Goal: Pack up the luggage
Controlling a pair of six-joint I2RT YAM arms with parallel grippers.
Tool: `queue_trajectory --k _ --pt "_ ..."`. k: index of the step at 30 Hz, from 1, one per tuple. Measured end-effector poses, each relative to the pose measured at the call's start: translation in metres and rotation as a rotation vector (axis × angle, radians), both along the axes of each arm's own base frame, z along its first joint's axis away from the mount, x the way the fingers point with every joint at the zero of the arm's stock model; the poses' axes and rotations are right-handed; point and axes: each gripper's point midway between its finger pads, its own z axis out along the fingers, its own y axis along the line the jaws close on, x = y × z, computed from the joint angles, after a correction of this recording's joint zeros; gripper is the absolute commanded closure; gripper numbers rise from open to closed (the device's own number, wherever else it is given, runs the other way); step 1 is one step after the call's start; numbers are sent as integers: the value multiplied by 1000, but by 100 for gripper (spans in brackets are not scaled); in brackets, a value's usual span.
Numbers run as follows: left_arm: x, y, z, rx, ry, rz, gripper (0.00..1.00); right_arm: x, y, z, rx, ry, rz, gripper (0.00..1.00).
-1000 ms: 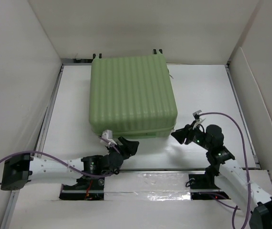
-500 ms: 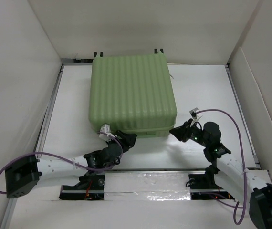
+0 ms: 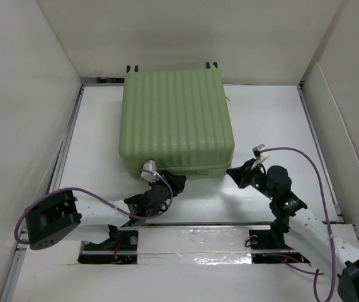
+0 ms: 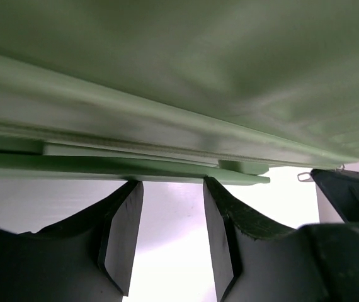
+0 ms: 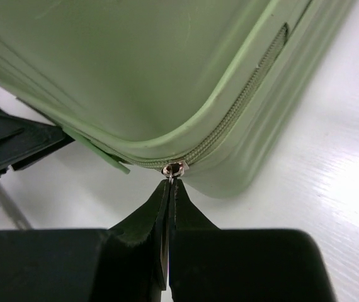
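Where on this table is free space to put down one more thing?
The widest bare patch of table lies between the luggage and the right wall. A narrower strip runs between it and the left wall. Crowded: the luggage's near edge, with left pincer beside it and right pincer on the zipper pull.

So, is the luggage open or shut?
Shut: the luggage lies flat, shells together. The right gripper pinches its zipper pull at a corner; whether fully zipped, cannot tell.
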Motion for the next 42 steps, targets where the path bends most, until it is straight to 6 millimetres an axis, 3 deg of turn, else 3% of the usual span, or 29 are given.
queue_trajectory --k 7,16,21,24,25,28,32,35,38,42 --pt "5 -25 -8 54 4 -92 62 -14 12 -3 -65 23 -63 100" --pt "7 -42 -13 52 6 -155 63 -31 32 -4 -136 58 -155 100" --pt "7 -58 -11 36 6 -196 63 -29 47 -11 -138 83 -176 100" --pt "10 -60 -10 30 1 -197 58 -21 68 -12 -113 100 -186 100" --pt "11 -59 -10 32 0 -197 50 -18 72 -12 -106 102 -193 100" --pt "12 -55 -9 40 -6 -209 40 -14 77 -8 -92 102 -199 100" --pt "4 -30 20 -7 -59 -185 40 -8 75 -6 -111 113 -194 100" --pt "4 -2 65 -94 -142 -99 47 -5 72 -7 -115 124 -186 100" --pt "7 37 112 -174 -229 22 53 -2 71 -6 -108 133 -173 100" --pt "24 93 152 -168 -295 231 59 -3 69 -4 -107 133 -155 100"
